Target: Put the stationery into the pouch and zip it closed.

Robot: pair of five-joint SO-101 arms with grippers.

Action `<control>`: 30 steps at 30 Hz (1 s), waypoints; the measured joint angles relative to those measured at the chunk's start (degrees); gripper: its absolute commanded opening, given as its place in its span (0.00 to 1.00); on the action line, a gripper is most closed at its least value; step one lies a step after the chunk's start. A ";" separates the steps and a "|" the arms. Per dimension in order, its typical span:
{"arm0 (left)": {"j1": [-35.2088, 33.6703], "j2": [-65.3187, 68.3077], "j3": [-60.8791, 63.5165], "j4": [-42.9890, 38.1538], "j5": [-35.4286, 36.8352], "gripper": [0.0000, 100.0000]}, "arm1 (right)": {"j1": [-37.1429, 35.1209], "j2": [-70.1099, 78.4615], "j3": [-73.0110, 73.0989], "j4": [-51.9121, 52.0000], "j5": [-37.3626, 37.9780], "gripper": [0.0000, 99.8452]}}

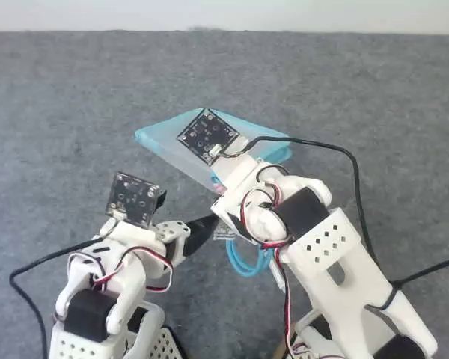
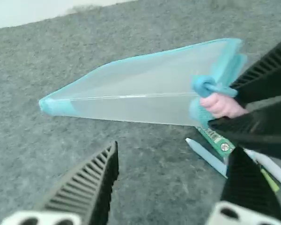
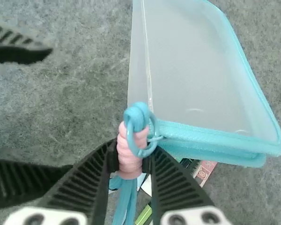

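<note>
Right gripper (image 3: 131, 157) fingers are clamping a pink rubbery cylinder (image 3: 127, 141) at the teal cord loop (image 3: 138, 123) of the translucent teal-trimmed plastic pouch (image 3: 196, 70), which is held up above the grey felted table (image 1: 60, 97). Left gripper (image 2: 173, 154) fingers are standing apart nearby. Print on the green flat strip (image 2: 216, 139) beside the pouch: unreadable.

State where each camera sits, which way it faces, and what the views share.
High view: above and behind both arms, looking down on the pouch and table.
Left wrist view: on the left arm, facing the pouch past its open left hand.
Right wrist view: over the right hand, shut on a pink piece.
Shared: the pouch.
</note>
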 measured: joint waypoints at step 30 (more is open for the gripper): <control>-9.85 0.09 8.09 -13.63 -0.44 0.35 | -7.30 -5.45 9.05 2.29 9.05 0.01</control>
